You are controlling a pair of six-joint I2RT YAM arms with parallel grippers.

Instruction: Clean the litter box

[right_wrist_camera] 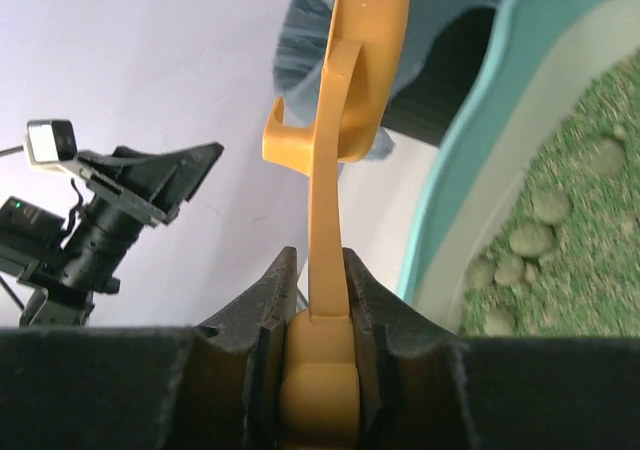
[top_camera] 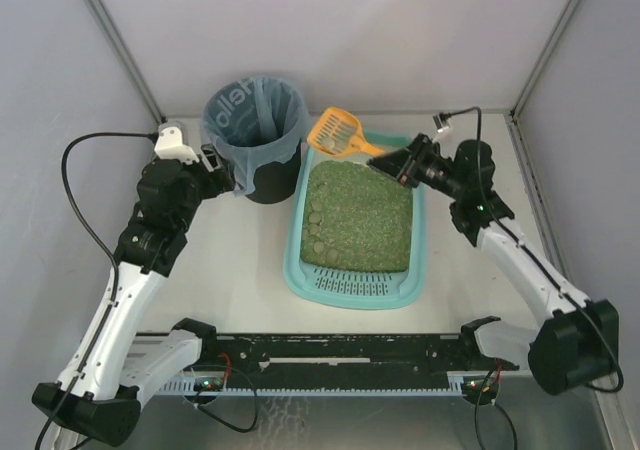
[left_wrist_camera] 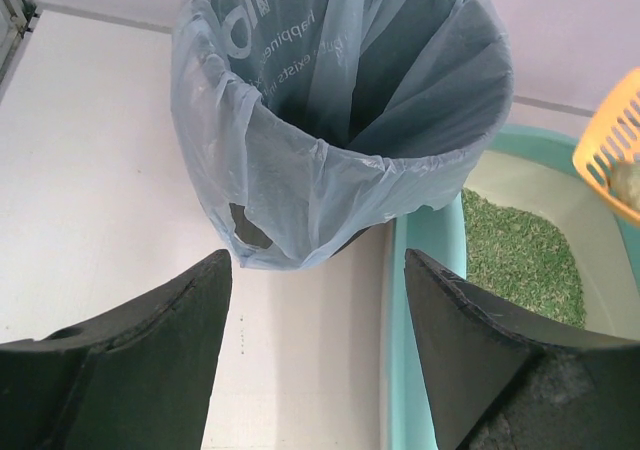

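While one scoop hovers, one litter box flanks one bin.

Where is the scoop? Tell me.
Top view: the scoop is held by the right fingers, over the litter box's far end, beside the bin.

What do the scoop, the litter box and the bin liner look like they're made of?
The scoop looks like rigid orange plastic, smooth with moulded slots. The litter box seems moulded teal plastic, slightly glossy, rounded rim. The bin liner is probably thin bluish plastic film: translucent, wrinkled, printed.
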